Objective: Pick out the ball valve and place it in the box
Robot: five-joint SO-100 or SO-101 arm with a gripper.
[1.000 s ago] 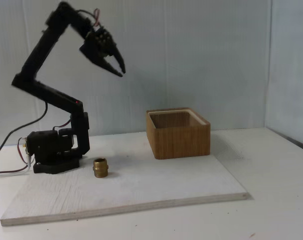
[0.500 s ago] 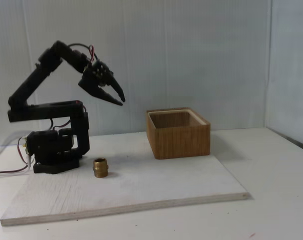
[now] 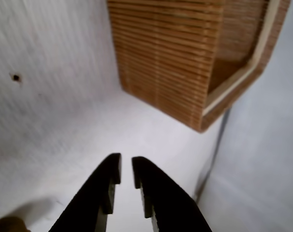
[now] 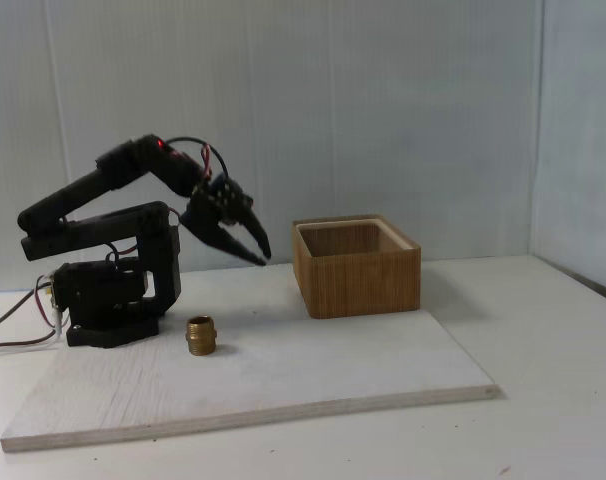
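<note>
The ball valve is in view. The box [image 4: 359,278], square and light-brown with ribbed sides, stands on the white board right of centre in the fixed view. In the wrist view the box [image 3: 170,58] is at the top with its opening turned to the right. My gripper [image 4: 262,256] hangs in the air just left of the box, below its rim and above the board. In the wrist view the gripper [image 3: 126,166] has its black fingers nearly together, a thin gap between the tips and nothing held.
The short brass threaded ball valve lies on the white board [image 4: 313,385] in front of the arm base [image 4: 108,300]; its blurred edge shows at the wrist view's bottom left [image 3: 8,224]. Red and black wires trail off the base to the left.
The arm has folded down and forward: the gripper dropped from high up at the left to just beside the box's left wall. Box and ball valve have not moved.
</note>
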